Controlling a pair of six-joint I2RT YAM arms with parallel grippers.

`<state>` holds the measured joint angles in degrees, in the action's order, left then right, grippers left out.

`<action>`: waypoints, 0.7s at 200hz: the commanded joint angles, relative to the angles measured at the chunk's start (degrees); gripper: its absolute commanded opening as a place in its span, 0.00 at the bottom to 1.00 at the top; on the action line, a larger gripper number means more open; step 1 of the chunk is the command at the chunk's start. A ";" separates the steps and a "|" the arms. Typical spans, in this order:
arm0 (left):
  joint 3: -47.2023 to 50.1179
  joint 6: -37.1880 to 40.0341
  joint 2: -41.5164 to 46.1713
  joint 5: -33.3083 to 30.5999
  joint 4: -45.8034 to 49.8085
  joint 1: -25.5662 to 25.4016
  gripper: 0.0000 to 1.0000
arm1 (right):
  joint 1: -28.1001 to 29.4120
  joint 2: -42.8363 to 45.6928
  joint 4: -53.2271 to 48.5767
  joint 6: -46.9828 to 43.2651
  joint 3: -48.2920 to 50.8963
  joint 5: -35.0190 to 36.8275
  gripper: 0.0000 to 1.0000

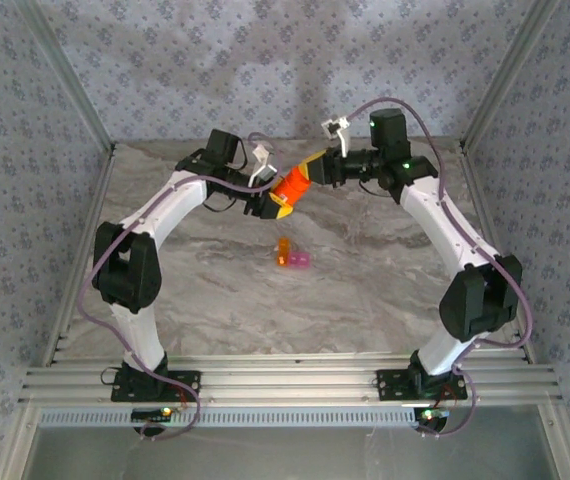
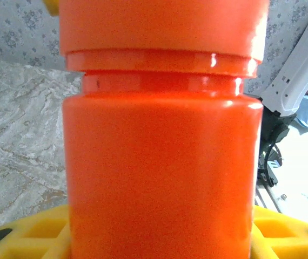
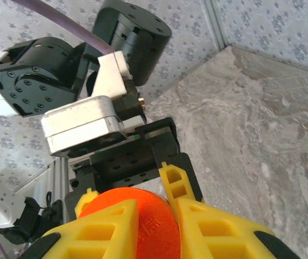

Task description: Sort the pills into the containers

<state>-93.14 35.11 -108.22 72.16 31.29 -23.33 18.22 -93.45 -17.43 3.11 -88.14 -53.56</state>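
The containers (image 1: 292, 256) sat on the desk (image 1: 385, 300), in the middle of the top view. They were two tiny joined cups, one orange and one pink. I could not tell if any pill was in them. They were well apart from both hands.

Farther back, toward the upper middle, the two hands met in the air over the desk. The left hand (image 1: 277, 200) held the body of an orange bottle (image 1: 291, 185) between its yellow fingers (image 2: 283, 232). The right hand (image 1: 310, 170) was part open at the lid (image 3: 151, 224) at the bottle's other end.

No pills showed, so I think they were inside the bottle. This looked like the opening step. Next, the right hand would need to twist the lid off while the left hand kept the bottle from turning.
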 commanded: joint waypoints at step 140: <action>0.99 -5.42 2.58 1.67 -9.64 -0.31 0.00 | -1.53 5.65 1.12 3.77 1.93 1.29 0.73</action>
<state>-90.39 29.04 -108.12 71.16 21.87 -23.64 16.84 -88.90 -11.77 10.46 -82.41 -50.37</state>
